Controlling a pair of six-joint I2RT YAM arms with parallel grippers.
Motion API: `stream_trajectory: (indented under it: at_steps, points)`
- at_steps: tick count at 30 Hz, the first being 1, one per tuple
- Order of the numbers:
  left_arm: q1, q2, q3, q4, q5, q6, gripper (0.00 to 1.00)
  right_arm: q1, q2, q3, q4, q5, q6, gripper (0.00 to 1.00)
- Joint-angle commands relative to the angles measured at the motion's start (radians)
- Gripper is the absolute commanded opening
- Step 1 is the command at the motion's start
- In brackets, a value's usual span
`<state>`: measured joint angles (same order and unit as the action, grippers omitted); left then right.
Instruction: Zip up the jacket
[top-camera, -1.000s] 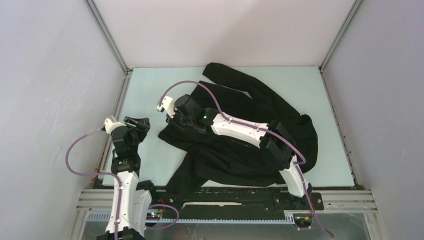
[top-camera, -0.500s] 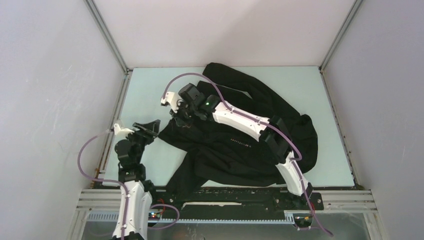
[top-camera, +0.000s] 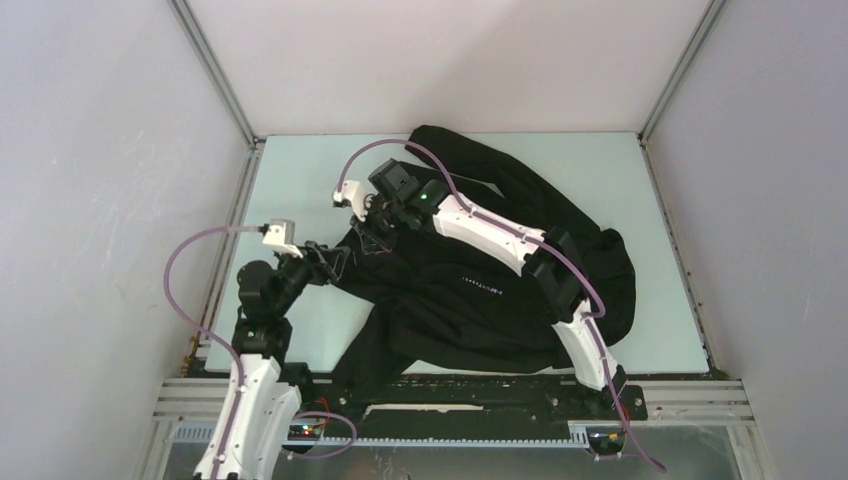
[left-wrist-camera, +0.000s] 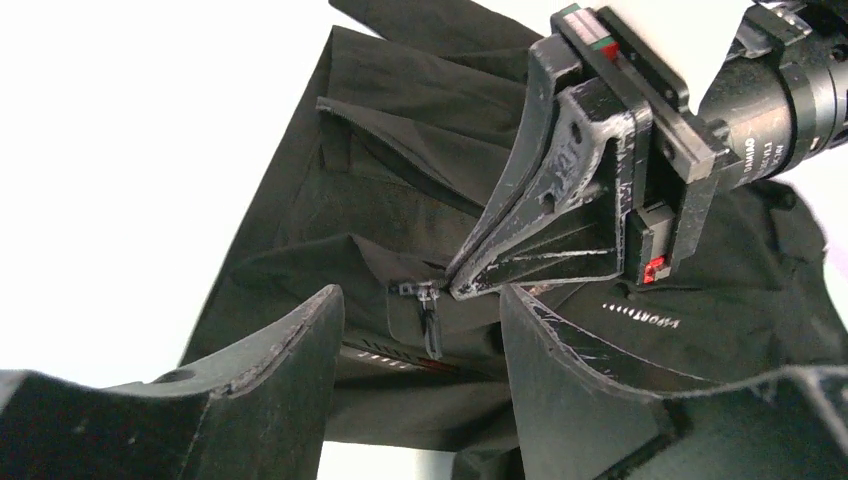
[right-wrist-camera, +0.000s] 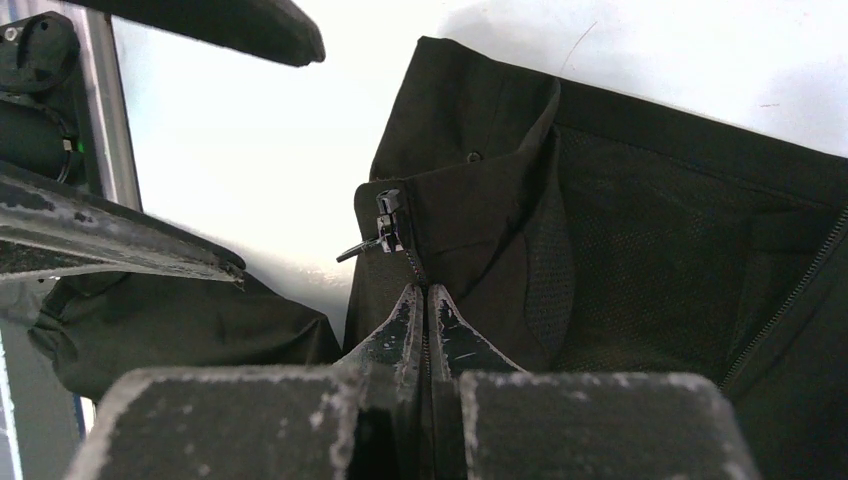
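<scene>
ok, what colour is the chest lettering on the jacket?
Whitish lettering on the black jacket; shows best in the left wrist view.

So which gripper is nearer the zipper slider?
Right. The right gripper pinches the jacket just beside the slider; the left gripper, open, faces it from farther back.

The black jacket (top-camera: 470, 310) lies rumpled from the centre out to 3 o'clock, one sleeve (top-camera: 450, 145) reaching toward 12. Pale lettering (top-camera: 480, 285) marks its chest, and the zip slider (right-wrist-camera: 386, 222) sits at its 9 o'clock edge.
</scene>
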<state>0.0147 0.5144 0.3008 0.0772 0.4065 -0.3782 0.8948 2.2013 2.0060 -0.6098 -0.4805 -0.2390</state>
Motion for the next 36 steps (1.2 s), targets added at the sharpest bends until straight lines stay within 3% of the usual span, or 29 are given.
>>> stream_trajectory:
  at_steps: [1,12,18,23,32,36]
  points:
    - [-0.007,0.092,0.13,-0.117,0.106,0.254,0.63,-0.015,-0.011,0.042,-0.015,-0.062,-0.011,0.0]
    - [-0.006,0.23,0.161,-0.105,0.233,0.377,0.64,-0.033,-0.015,0.04,0.005,-0.117,0.015,0.0]
    - [-0.006,0.26,0.134,0.019,0.18,0.307,0.63,-0.038,-0.027,0.023,0.02,-0.136,0.019,0.0]
    - [-0.006,0.326,0.134,0.083,0.2,0.245,0.57,-0.039,-0.032,0.012,0.027,-0.138,0.023,0.0]
    - [-0.006,0.318,0.124,0.067,0.206,0.219,0.55,-0.039,-0.038,0.007,0.039,-0.144,0.031,0.0]
    - [-0.006,0.33,0.128,0.064,0.202,0.198,0.47,-0.042,-0.04,0.001,0.043,-0.144,0.034,0.0]
